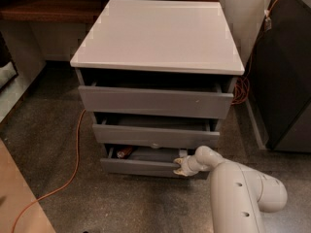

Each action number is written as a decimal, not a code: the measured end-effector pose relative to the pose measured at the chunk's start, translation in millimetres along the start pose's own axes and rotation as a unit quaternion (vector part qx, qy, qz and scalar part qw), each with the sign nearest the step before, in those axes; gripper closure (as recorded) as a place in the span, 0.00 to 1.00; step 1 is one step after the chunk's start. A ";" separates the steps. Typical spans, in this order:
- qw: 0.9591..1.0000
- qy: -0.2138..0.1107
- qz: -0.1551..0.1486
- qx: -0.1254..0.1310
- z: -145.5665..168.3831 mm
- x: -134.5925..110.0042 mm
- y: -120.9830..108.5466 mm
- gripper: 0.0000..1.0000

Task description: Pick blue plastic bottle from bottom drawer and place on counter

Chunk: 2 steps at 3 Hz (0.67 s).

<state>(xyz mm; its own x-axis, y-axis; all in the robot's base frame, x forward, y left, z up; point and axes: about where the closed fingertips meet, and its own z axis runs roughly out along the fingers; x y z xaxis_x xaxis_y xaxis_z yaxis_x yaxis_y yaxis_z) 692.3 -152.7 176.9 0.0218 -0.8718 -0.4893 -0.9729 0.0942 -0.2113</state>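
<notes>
A: Where is the gripper [179, 167] sitting

B: Low down, at the right end of the bottom drawer [141, 167], right against the top edge of its front. The pale arm [238, 193] reaches it from the lower right corner

A: Open, or closed on the panel

B: I cannot tell. It is tight against the grey front, and nothing shows whether it is apart, together or clamped on that edge

A: And the bottle

B: In the bottom drawer. The bottom drawer stands out only a little, so just a narrow strip of its floor shows under the middle drawer [155, 136], and much of that strip is in shadow. The one thing I can see in there is the reddish-brown bottle [125, 152] lying near the left end

A: The other drawers

B: The middle one and the top drawer [155, 102] each stand a little way out too, with a dark gap above each front

A: The counter [160, 33]

B: White and glossy, on top of the three drawers, with a dark wooden shelf [48, 8] behind it to the left. An orange cable [75, 149] trails over the speckled floor left of the drawers, and a dark cabinet [286, 81] stands to the right
</notes>
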 end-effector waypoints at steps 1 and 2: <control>1.000 0.000 0.002 0.001 -0.9 -1.3 1.7 0.79; 1.000 0.000 0.012 0.003 2.4 -3.4 12.8 0.55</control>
<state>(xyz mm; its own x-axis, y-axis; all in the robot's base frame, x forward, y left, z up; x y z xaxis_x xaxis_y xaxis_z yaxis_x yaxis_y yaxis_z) 680.3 -147.4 173.9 -0.0022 -0.8690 -0.4948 -0.9716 0.1190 -0.2047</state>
